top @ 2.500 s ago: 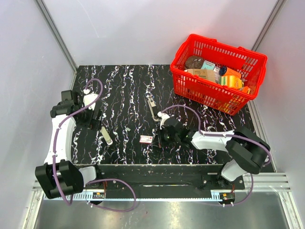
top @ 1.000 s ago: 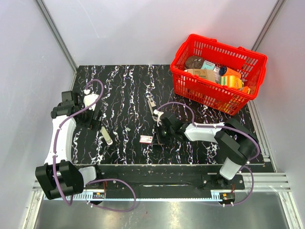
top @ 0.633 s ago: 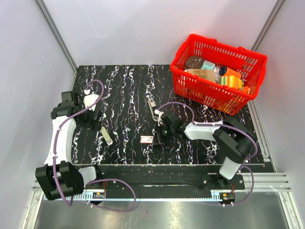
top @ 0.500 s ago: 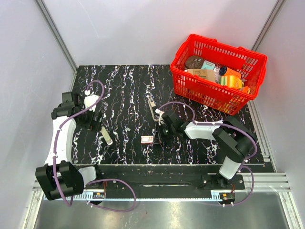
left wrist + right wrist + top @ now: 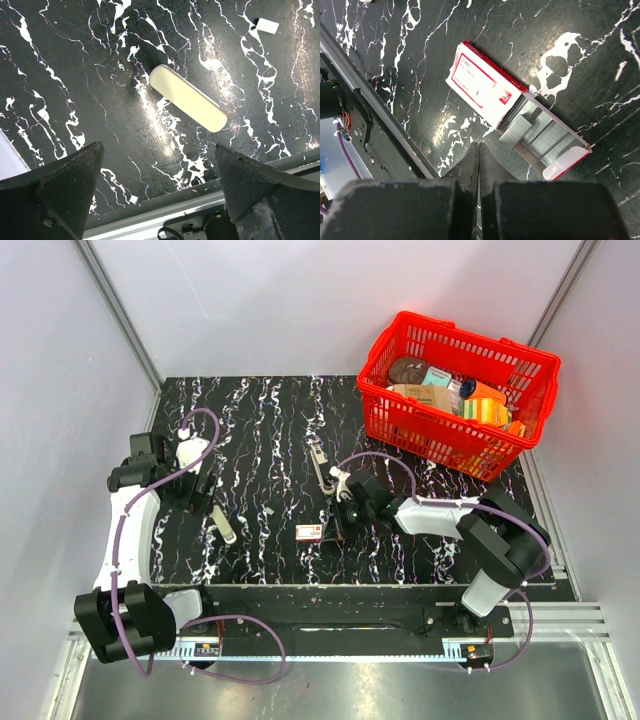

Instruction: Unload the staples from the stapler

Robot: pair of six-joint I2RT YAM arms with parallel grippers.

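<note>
Mid-transfer, I judge: my right end effector (image 5: 478,145), pinched shut beside the open red-and-white cardboard staple box (image 5: 485,90), next needs the staple strip sticking out of the box.

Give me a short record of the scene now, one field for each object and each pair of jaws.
left jaws: open, above cream bar
right jaws: shut, tips beside staple box
staple box: slid open, staples visible
stapler: lying beyond the box
red basket: far right corner, filled
</note>
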